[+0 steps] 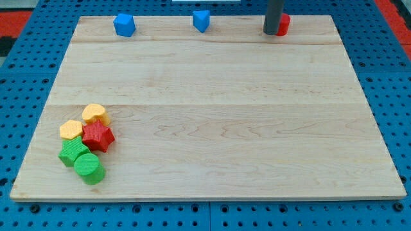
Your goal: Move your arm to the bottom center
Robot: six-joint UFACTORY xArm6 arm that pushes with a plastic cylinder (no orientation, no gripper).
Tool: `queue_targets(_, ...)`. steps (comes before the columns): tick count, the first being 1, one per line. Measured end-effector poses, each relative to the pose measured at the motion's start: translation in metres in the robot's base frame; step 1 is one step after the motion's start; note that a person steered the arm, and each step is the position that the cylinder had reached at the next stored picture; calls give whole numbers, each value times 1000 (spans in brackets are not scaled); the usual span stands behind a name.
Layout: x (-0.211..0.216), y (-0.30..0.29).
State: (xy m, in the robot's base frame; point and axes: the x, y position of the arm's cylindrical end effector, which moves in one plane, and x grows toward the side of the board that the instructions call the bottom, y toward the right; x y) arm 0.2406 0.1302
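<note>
My tip [271, 32] rests at the top right of the wooden board [212, 109], just left of a red block [283, 24] that it partly hides. A blue block [124, 25] and a second blue block [201, 20] sit along the top edge, to the tip's left. At the bottom left is a cluster: a yellow heart-like block [96, 114], a yellow block [71, 129], a red star block [97, 136], a green block [72, 153] and a green cylinder [88, 168].
The board lies on a blue perforated base [19, 96]. A red area [16, 16] shows at the view's top left corner and another at the top right.
</note>
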Motion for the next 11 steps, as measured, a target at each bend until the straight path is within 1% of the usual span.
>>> queue_targets(1,0,-17)
queue_targets(4,5,-22)
queue_targets(10,164,-22)
queue_targets(11,181,-22)
